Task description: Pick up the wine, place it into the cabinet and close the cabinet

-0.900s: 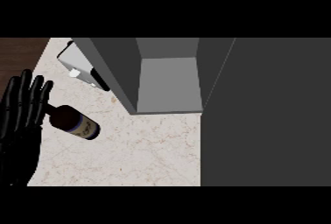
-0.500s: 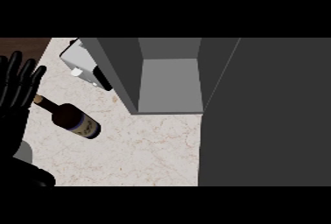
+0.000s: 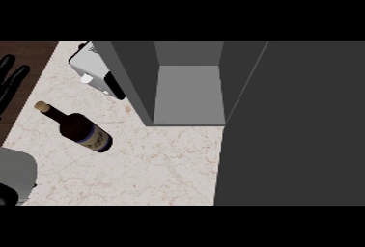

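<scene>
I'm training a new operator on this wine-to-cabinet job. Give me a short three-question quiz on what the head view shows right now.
1. True or false: the cabinet is already closed.
2. Multiple choice: the wine bottle is A) upright inside the cabinet, B) standing on the counter, C) held in a robot hand.
3. Fill in: the one robot hand in view, fingers straight, is the robot's ___ hand.

Key: 1 false, the cabinet is open; 2 B; 3 left.
</scene>
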